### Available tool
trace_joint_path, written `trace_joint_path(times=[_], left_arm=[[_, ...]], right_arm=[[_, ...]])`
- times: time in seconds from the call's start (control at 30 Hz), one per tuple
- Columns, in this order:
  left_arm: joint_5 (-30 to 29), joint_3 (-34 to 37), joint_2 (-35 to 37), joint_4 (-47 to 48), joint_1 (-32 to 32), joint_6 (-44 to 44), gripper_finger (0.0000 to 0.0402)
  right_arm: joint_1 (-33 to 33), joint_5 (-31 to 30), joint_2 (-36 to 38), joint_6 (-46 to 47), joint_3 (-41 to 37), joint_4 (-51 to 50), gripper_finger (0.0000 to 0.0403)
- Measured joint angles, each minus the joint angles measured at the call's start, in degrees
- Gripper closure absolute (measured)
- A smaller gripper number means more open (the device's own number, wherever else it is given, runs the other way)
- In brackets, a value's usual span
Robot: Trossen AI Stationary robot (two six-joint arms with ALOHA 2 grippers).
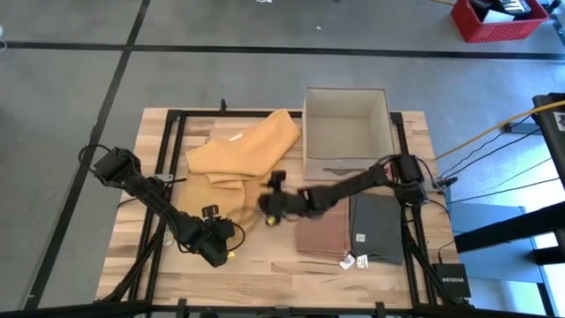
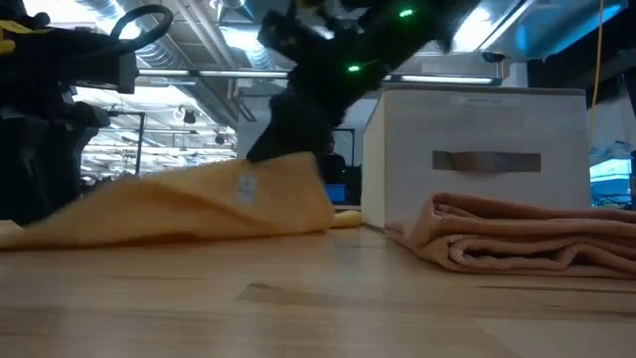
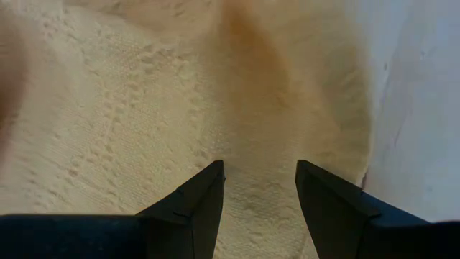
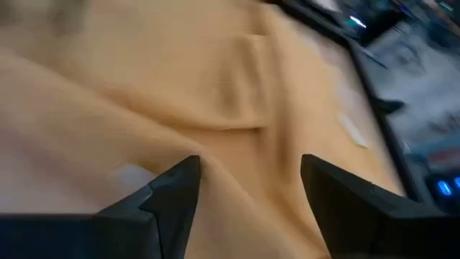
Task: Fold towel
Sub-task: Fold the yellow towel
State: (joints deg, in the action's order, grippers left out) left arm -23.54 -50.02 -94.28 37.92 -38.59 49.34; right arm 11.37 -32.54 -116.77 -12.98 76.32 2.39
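Both arms are working the soft, limp mustard towel (image 1: 243,150) lying crumpled on the table's left half, the left gripper (image 3: 259,188) and right gripper (image 4: 248,183) spread over its near edge, holding nothing yet.

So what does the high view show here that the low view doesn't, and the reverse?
Only the high view: a folded dark grey towel. Only the low view: the ceiling lights behind. Both: the yellow towel, the white open box and the folded brown towel.
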Motion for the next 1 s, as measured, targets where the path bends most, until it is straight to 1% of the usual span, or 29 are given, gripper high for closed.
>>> trace_joint_path(times=[0.13, 0.17, 0.23, 0.37, 0.47, 0.53, 0.67, 0.77, 0.87, 1.0], left_arm=[[-0.31, 0.00, 0.00, 0.03, -0.04, 0.06, 0.0235], [-0.34, 0.00, 0.00, 0.01, -0.12, 0.20, 0.0235], [-0.34, 0.00, 0.00, 0.05, -0.32, 0.24, 0.0235], [-0.36, 0.00, 0.00, 0.03, -0.57, 0.20, 0.0235], [-0.47, 0.00, 0.00, -0.01, -0.55, 0.32, 0.0235], [-0.47, 0.00, 0.00, -0.05, -0.55, 0.42, 0.0235], [-0.69, 0.00, 0.02, -0.08, -0.51, 0.44, 0.0235], [-0.98, 0.00, 0.02, -0.10, -0.39, 0.34, 0.0235], [-2.00, 0.00, 0.04, -0.12, -0.35, 0.14, 0.0235], [-2.46, 0.00, 0.04, -0.12, -0.37, -0.07, 0.0235]], right_arm=[[-4.44, -0.14, -0.18, 5.15, 1.84, -0.62, 0.0177], [-4.90, 0.79, 0.14, 6.70, 2.10, -2.46, 0.0180], [-4.65, 3.97, 1.18, 9.14, 2.80, -9.21, 0.0186], [-0.51, 10.93, 4.57, 14.75, 3.68, -21.33, 0.0192], [3.55, 11.54, 5.26, 18.22, 3.68, -28.22, 0.0194], [6.01, 10.43, 5.13, 19.33, 3.14, -30.97, 0.0194], [9.82, 6.41, 4.36, 20.65, -0.40, -26.12, 0.0194], [10.84, 6.51, 2.80, 18.70, -3.42, -18.14, 0.0194], [9.73, 6.85, 0.76, 16.83, -4.11, -11.17, 0.0194], [6.42, 4.99, -1.60, 10.69, -4.07, -8.94, 0.0194]])
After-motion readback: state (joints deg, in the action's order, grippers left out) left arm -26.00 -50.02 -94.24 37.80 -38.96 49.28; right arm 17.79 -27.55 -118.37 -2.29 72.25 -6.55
